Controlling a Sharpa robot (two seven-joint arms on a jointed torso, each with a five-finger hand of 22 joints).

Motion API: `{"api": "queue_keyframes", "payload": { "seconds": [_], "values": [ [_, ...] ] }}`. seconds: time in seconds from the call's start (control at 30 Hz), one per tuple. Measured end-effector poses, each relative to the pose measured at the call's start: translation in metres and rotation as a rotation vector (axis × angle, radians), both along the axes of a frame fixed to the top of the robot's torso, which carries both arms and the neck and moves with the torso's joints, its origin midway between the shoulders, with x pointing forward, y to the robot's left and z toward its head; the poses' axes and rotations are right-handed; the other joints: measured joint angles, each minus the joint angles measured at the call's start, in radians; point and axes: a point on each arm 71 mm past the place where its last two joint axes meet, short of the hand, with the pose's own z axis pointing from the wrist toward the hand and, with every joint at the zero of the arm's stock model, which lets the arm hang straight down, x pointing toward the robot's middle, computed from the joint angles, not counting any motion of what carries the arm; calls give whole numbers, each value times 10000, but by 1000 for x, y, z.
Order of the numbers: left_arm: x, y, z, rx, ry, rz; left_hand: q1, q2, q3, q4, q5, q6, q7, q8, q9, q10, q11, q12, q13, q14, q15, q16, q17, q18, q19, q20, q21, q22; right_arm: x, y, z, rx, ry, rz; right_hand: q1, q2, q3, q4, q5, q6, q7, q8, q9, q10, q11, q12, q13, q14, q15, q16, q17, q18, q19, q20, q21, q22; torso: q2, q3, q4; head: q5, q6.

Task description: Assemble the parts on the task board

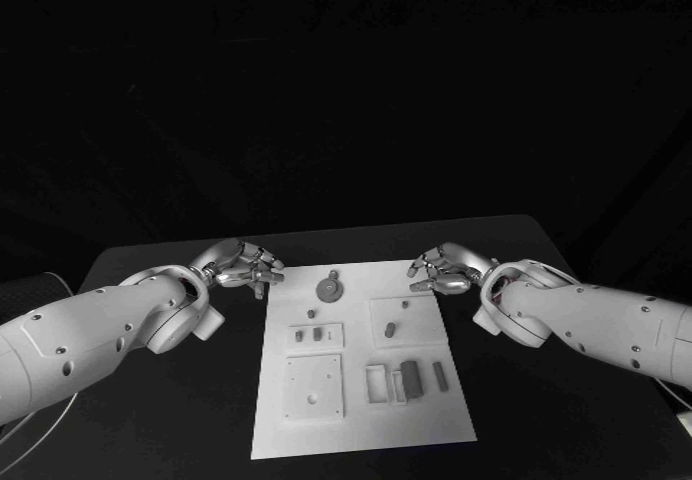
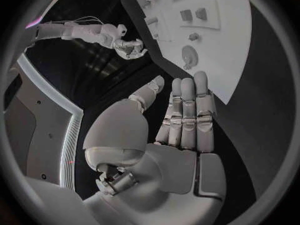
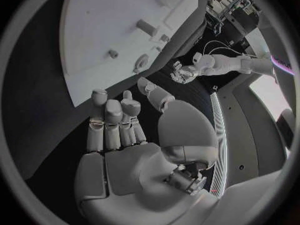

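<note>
Task board [image 1: 361, 420] lies between left robot hand [image 1: 245, 266] and right robot hand [image 1: 444, 270], both empty, fingers apart.

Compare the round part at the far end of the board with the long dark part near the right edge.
The round part is a grey disc with a small tab toward the far edge; the long part is a narrow dark bar. The round part lies at the board's far end, near both robot hands; the long part lies nearer the robot, by the right edge. Both lie flat on the board, untouched.
</note>
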Motion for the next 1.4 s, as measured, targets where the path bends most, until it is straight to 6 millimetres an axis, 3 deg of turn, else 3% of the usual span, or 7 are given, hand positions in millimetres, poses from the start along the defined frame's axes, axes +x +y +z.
{"api": "queue_keyframes", "payload": {
  "seconds": [0.1,0.37,1.13,1.4],
  "values": [
    [-4,4,-3,-249,135,105,-13,-13,-4,4,0,-47,47,0,-16,0,0,-52,0,0,0,-60,25,-1,0,0,-12,-13,-7,-1,-12,-223,-119,109,104,-87,0,0,0,-291,38,-225,-119,-33,135,0,-3,6,96,1,0,-59,-17,15,-2,0,6,-1,10,-66,20],
    [-5,10,-5,-797,402,425,-40,-40,-62,8,0,-48,47,0,-27,0,1,-149,1,-38,38,-118,68,-1,-1,2,-100,-33,-15,-2,-27,-811,-615,411,209,-192,-34,-33,-78,-386,96,-275,-183,-52,224,0,-3,-18,164,0,0,-13,-19,17,-2,0,1,4,5,-34,-38],
    [-7,11,-8,-1177,573,499,-39,-39,-62,8,1,-50,43,0,-45,-27,27,-188,2,-37,38,-185,118,-1,-3,6,-146,-41,-9,8,-42,-1423,-1155,581,248,-231,-85,-24,-78,-509,180,-275,-184,-51,223,39,-14,8,196,0,1,-10,2,-2,-2,0,11,-19,9,112,-193],
    [-7,11,-8,-1191,583,509,-39,-39,-89,35,1,-51,41,0,-45,-26,25,-188,13,-37,38,-185,132,-2,-3,7,-146,-40,-8,12,-45,-1454,-1122,631,166,34,-84,-24,-78,-337,171,-194,-183,-49,222,79,-30,30,180,0,1,-10,40,29,-2,0,11,-19,4,170,-221]
  ]
}}
